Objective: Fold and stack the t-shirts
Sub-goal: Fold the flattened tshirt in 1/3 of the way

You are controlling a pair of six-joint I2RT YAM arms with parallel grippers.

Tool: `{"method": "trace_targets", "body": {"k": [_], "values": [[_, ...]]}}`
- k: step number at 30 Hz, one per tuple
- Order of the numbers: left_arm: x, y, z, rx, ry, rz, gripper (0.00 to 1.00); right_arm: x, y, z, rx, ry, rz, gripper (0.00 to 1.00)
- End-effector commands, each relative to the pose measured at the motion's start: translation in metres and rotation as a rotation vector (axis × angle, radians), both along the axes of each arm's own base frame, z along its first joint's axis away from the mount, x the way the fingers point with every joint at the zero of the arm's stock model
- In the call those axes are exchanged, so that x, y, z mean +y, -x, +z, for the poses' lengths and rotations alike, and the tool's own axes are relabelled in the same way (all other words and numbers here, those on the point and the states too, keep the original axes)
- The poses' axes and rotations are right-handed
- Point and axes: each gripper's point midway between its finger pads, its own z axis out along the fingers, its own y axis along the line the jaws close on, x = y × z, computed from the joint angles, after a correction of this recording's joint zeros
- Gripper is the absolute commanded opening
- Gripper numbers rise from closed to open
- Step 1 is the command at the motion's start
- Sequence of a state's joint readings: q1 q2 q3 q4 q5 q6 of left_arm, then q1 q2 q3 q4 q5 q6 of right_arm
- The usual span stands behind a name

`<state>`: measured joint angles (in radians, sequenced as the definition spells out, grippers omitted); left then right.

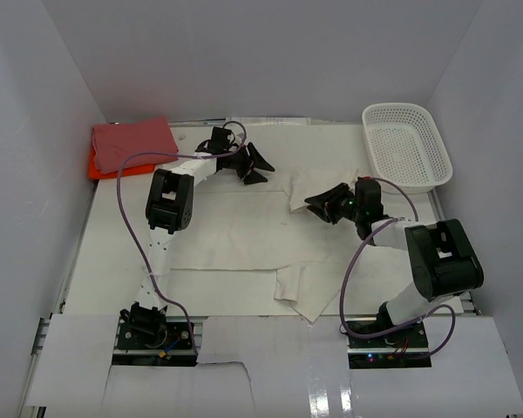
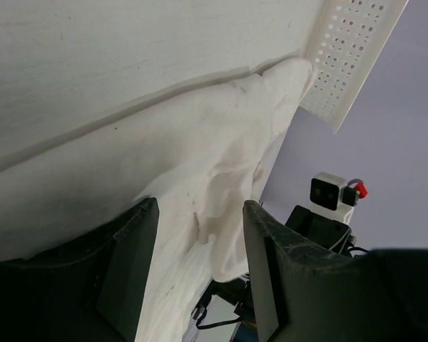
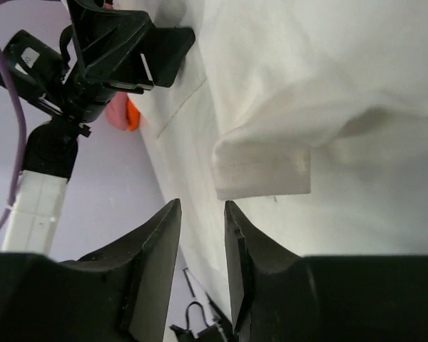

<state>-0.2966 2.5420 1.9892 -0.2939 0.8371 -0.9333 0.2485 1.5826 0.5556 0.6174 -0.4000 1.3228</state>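
- The job right now looks like folding the cream shirt (image 1: 253,244). It lies spread out on the table between the two arms, with one part lumped up near the right arm.
- To fold it well, I think each arm should take an edge of the cloth, not a big bunch. Then they should lift low and lay it over flat, so the sides line up.
- The short sleeve (image 3: 264,167) sits just in front of the right fingers. It should end up tucked in, not sticking out.
- The pink-red shirt (image 1: 131,141) is folded and lies on the orange shirt (image 1: 94,165) at the far left corner. The cream one should go on top of them last.
- The white basket (image 1: 399,108) stands at the far right, well apart from the pile.
- The left gripper (image 2: 200,214) is spread wide. It holds nothing, and the cloth lies past its fingers.
- The right gripper (image 3: 202,210) is only a little apart. The gap is bare, so it pinches nothing.
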Motion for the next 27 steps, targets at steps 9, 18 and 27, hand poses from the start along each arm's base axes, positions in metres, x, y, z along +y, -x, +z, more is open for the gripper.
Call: {"method": "trace_targets", "body": {"k": [9,18,27], "values": [[0.007,-0.003,0.001,-0.005,-0.063,0.026,0.63,-0.043,-0.024,0.027,-0.265,0.654,0.092,0.41],[0.01,-0.002,-0.021,0.044,-0.089,0.026,0.63,-0.006,0.002,0.026,-0.433,1.003,0.315,0.46],[0.021,-0.005,-0.035,0.072,-0.085,0.038,0.64,0.024,0.016,-0.027,-0.338,1.093,0.539,0.5]]}}
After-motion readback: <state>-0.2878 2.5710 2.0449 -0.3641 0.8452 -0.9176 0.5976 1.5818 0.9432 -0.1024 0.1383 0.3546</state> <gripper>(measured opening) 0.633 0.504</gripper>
